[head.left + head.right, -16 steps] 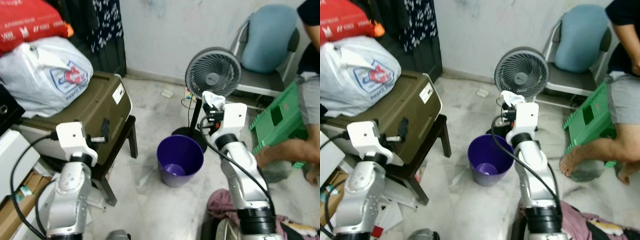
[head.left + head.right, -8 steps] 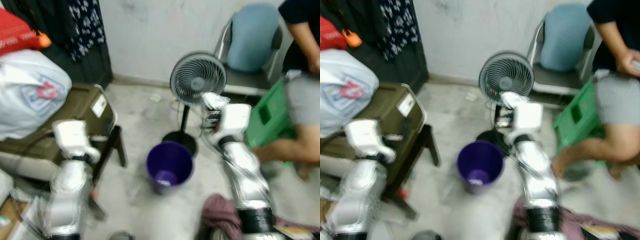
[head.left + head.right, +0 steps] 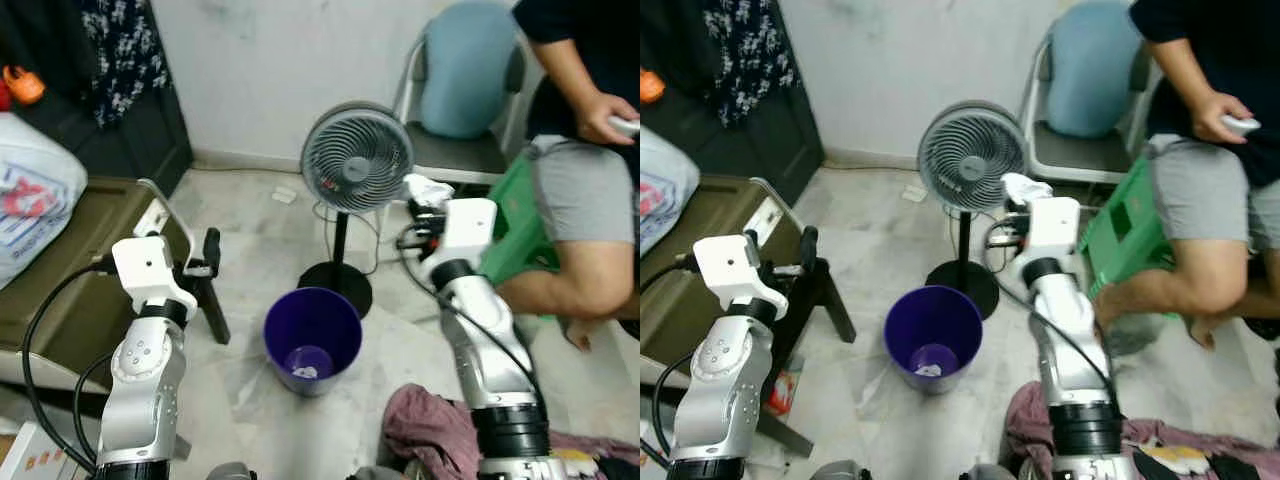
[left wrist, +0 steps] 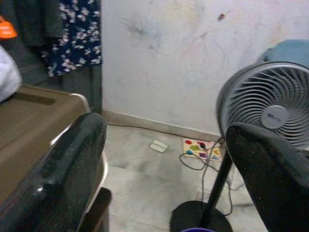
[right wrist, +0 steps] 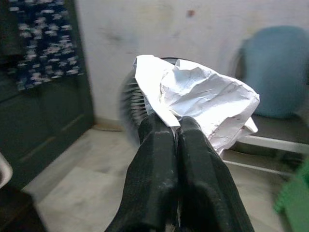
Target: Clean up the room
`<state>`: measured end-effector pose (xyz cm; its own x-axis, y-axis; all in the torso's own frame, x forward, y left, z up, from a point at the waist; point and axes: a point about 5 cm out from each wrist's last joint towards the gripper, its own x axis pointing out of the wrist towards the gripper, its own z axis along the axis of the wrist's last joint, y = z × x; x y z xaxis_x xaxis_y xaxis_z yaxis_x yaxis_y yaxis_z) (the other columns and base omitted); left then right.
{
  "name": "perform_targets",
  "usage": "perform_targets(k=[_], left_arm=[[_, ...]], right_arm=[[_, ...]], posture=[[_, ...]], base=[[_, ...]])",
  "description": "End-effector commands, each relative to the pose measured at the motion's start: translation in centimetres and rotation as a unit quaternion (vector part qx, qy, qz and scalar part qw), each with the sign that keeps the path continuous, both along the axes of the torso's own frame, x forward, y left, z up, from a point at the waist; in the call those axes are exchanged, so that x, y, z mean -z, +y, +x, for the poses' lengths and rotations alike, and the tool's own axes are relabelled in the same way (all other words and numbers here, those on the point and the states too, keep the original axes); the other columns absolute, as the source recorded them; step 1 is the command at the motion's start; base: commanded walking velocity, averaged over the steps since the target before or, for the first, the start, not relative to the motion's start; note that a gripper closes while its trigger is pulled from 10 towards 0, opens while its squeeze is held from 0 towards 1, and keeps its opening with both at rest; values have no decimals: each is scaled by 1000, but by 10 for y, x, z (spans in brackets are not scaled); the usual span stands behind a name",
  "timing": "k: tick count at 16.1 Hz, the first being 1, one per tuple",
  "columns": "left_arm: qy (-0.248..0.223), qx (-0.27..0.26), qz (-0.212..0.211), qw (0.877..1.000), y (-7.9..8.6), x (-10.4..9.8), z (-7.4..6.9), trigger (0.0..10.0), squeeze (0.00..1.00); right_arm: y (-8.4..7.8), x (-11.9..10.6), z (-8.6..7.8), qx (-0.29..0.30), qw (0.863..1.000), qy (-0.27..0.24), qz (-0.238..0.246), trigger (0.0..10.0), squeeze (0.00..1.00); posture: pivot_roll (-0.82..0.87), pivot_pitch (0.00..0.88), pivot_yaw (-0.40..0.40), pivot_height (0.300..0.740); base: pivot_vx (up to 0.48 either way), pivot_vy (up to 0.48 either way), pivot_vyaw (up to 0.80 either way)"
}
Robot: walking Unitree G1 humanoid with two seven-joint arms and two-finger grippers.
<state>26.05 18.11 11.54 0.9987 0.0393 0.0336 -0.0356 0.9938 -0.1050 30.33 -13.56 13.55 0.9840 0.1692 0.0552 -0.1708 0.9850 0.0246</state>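
Crumpled paper (image 3: 428,190) rides pinched in the right gripper (image 3: 422,205), beside the pedestal fan (image 3: 357,160), past the purple bin (image 3: 312,338). Right wrist view: fingers (image 5: 154,159) clamp it; carry it squarely above the bin before releasing. Left wrist view: left gripper (image 4: 164,159) gapes, idle.

- A grey fan (image 3: 356,160) stood on its black round base (image 3: 335,289) on the pale floor (image 3: 250,210).
- A steel chair (image 3: 452,150) with a blue cushion (image 3: 468,68) stood against the wall (image 3: 290,60), behind the fan.
- A person (image 3: 585,120) in grey shorts sat beside the chair, on a green stool (image 3: 1120,232).
- An olive case (image 3: 70,260) lay on a dark bench, with a white bag (image 3: 35,200) on top.
- Flowered cloth (image 4: 79,31) hung near the wall.
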Motion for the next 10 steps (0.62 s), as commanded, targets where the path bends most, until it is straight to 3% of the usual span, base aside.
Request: perform_targets(k=[1, 6, 10], left_arm=[[5, -4, 6, 1000, 2, 0, 0, 10000, 0], [3, 0, 4, 1000, 1, 0, 1, 10000, 0], [1, 7, 2, 1000, 0, -1, 1, 10000, 0]], right_arm=[[0, -3, 2, 3, 1000, -8, -5, 10000, 0], [0, -3, 2, 3, 1000, -7, -4, 10000, 0], [0, -2, 3, 3, 1000, -6, 0, 10000, 0]], posture=[[-48, 9, -28, 740], [-50, 10, -28, 740], [-51, 9, -29, 740]], base=[[0, 0, 550], [0, 0, 754], [285, 0, 0]])
